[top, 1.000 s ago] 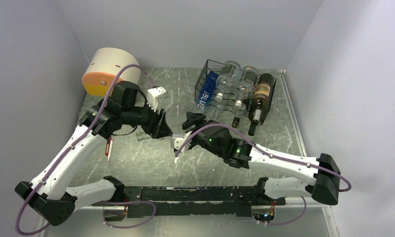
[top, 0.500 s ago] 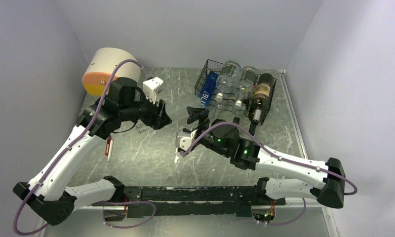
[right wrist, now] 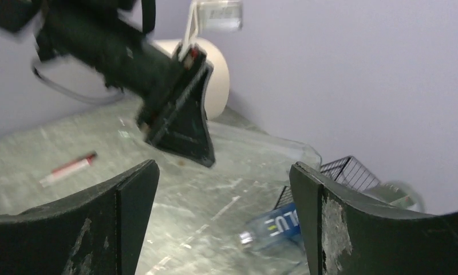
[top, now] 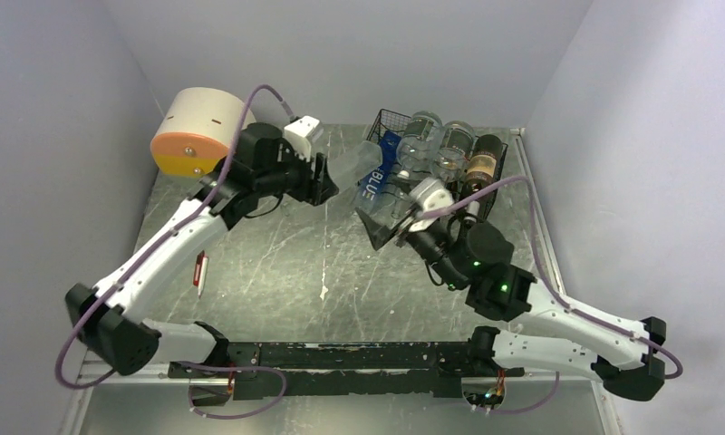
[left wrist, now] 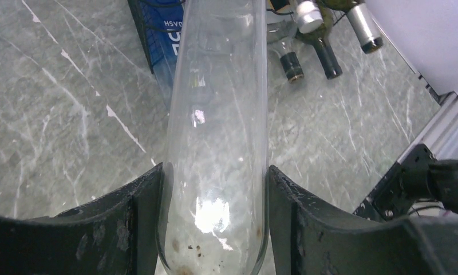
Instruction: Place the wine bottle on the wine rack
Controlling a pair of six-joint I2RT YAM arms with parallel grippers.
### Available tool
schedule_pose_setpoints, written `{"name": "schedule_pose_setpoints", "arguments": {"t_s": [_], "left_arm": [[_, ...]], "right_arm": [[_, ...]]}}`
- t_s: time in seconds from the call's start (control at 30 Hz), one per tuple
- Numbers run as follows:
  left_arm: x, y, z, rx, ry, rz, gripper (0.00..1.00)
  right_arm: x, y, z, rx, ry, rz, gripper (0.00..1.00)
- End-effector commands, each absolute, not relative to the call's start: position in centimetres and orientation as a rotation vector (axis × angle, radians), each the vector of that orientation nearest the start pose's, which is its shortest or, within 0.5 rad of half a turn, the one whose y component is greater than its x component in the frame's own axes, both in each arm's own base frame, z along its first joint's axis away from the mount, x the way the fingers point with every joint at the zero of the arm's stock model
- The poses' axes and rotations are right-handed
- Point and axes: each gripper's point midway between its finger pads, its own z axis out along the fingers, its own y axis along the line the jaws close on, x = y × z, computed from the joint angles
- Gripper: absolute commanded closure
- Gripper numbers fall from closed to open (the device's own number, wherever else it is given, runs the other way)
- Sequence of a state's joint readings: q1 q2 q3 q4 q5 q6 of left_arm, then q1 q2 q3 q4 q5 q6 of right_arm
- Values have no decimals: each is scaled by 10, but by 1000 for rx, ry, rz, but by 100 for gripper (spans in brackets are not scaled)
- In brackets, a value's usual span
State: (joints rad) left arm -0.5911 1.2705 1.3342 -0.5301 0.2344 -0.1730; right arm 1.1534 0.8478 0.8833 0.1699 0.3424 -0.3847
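Note:
My left gripper (top: 327, 179) is shut on the shoulder end of a clear glass wine bottle (top: 352, 163). It holds the bottle off the table, lying nearly level, with its base end at the left side of the black wire wine rack (top: 383, 122). In the left wrist view the bottle (left wrist: 215, 114) fills the gap between the fingers of my left gripper (left wrist: 215, 229). My right gripper (top: 381, 227) is open and empty by the rack's front left corner. In the right wrist view, between the fingers of my right gripper (right wrist: 224, 229), I see the held bottle (right wrist: 261, 150) and the rack (right wrist: 352, 169).
The rack holds a clear bottle with a blue label (top: 375, 178), two clear bottles (top: 436, 145) and a dark wine bottle (top: 486, 163). A white cylinder with an orange face (top: 194, 131) stands at the back left. A red and white pen (top: 199, 272) lies on the left.
My left arm has swung back and a little to the right, from mid-table to the rack's left side. My right arm has moved right and back, to the rack's front.

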Motion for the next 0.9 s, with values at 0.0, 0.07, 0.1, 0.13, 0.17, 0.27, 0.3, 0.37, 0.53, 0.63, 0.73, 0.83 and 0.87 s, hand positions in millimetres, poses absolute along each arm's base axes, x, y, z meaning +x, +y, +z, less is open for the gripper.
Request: {"name": "schedule_pose_setpoints", "arguments": {"t_s": [0.0,0.07,0.1,0.13,0.17,0.27,0.3,0.37,0.53,0.63,0.73,0.83,0.87], "left_arm": [[335,-284,337,505,1827,-777,93],[348,-299,335,506,1821,-810,93],[354,-305,335,502,1813,-824,93],[363,-311,332,487,1817,-826,93],[373,-315,330,456,1821,-816,93],[405,-322,322,336,1845,-760,93],[413,-324,320,296,1850,-741,93],[427,-330,315,262,1841,-711,93],[451,-352,300,194,1861,-694,93],[461,-362,288,192,1881,-679,93],[469,-372,279,188,1888,-666,93],[478,-374,267,142,1909,-632,93],[482,-373,263,126,1915,-618,93]], "right_arm": [[201,233,421,-280,1358,648,13],[193,231,423,-259,1378,721,15],[190,229,425,-233,1385,759,16],[188,228,424,-217,1394,783,16],[185,226,424,-200,1401,810,17],[179,223,422,-169,1419,873,17],[177,223,420,-167,1427,885,17],[175,222,418,-156,1442,903,17],[174,220,414,-143,1470,909,18],[173,220,411,-153,1488,906,16],[172,222,412,-164,1523,904,15],[170,222,412,-166,1540,913,14],[169,221,412,-164,1541,916,14]]}}
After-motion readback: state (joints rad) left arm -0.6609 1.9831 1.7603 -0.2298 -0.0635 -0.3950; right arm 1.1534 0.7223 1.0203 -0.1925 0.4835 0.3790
